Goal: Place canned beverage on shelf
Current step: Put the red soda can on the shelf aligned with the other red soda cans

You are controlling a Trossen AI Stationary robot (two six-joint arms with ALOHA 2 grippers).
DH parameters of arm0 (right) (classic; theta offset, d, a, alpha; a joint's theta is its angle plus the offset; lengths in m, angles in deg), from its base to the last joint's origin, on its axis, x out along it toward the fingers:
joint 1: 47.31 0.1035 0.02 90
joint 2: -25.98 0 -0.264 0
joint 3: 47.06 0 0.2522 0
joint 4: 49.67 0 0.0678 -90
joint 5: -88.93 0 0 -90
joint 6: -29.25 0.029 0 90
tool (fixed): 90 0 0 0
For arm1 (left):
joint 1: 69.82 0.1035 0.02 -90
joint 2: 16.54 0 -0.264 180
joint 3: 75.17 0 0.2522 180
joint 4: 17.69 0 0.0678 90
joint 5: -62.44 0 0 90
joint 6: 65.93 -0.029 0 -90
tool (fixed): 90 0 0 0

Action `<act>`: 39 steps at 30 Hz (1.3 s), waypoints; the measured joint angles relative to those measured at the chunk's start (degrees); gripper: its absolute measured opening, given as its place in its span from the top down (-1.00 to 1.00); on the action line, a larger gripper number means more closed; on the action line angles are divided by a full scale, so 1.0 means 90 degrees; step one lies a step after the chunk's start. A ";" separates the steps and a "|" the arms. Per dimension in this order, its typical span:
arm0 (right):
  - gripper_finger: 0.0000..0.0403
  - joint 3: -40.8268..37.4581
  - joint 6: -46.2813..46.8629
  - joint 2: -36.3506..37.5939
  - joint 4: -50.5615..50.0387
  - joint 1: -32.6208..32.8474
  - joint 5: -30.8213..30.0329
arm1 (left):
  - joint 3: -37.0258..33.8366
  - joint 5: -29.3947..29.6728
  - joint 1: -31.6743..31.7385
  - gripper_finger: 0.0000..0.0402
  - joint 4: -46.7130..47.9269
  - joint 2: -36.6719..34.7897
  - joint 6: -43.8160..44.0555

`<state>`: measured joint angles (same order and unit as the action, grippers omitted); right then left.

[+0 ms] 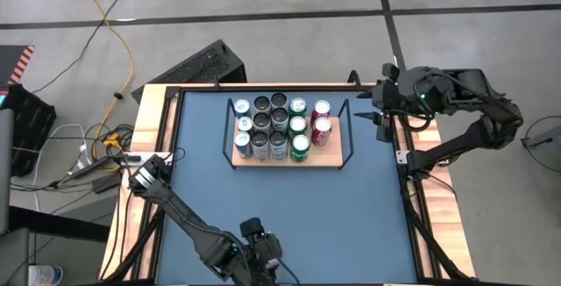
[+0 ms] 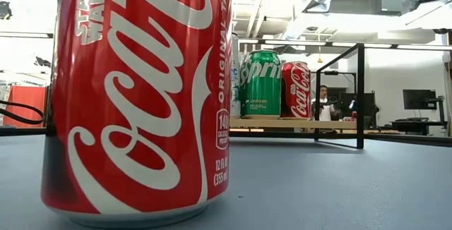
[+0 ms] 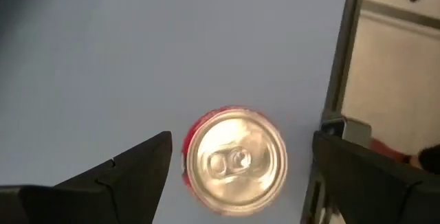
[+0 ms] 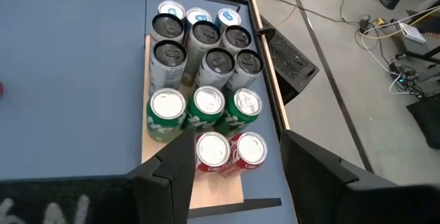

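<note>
Red Coca-Cola can (image 2: 134, 96) fills the low view, upright on the blue tabletop (image 2: 339, 188) near its front edge, well apart from the shelf (image 1: 289, 156). From the left wrist view the same can shows its silver top, standing between the left gripper (image 3: 237, 172) fingers, which are spread wide and not touching it. Left gripper hangs above the can at the table's near edge. Shelf sits toward the far side of the table: light-wood board with black wire rails, loaded with upright cans in rows — blue-topped and dark-topped ones, three green Sprite cans (image 4: 196, 110), two red cans (image 4: 230, 152). Right gripper (image 1: 379, 102) waits beyond the shelf's right end, fingers part open, holding nothing.
</note>
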<state>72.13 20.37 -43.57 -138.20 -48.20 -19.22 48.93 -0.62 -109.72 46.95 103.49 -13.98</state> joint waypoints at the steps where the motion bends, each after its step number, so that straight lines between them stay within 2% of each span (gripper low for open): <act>1: -0.03 0.0000 -0.0002 0.0006 -0.0004 0.0000 0.0000 | 0.0000 0.0112 0.0003 -0.67 0.0010 0.0015 0.0046; 4: -0.03 -0.0002 -0.0002 -0.0011 0.0000 0.0000 0.0002 | -0.0002 0.0184 -0.0018 -0.67 0.0135 0.0084 0.0060; 11: -0.03 -0.0002 -0.0005 -0.0011 -0.0004 0.0000 0.0019 | 0.0000 -0.0296 -0.0011 -0.67 0.0064 0.0199 -0.0022; 23: -0.03 -0.0002 0.0104 -0.0011 -0.0007 0.0000 0.0022 | 0.0002 -0.0111 -0.0006 -0.67 0.0196 0.0219 -0.0071; 29: -0.03 -0.0002 0.0106 -0.0011 -0.0016 0.0000 0.0023 | -0.0005 -0.0519 0.0058 -0.67 0.0047 0.0419 -0.0022; 34: -0.03 -0.0002 0.0116 -0.0013 -0.0034 0.0000 0.0022 | -0.0002 -0.0611 0.0127 -0.67 -0.0165 0.0457 -0.0031; 39: -0.03 -0.0002 0.0180 -0.0013 -0.0048 0.0000 0.0022 | 0.0000 -0.0730 0.0148 -0.53 -0.0127 0.0457 -0.0035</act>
<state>72.11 21.98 -43.69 -138.63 -48.20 -19.02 48.93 -7.19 -108.39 45.81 107.60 -14.29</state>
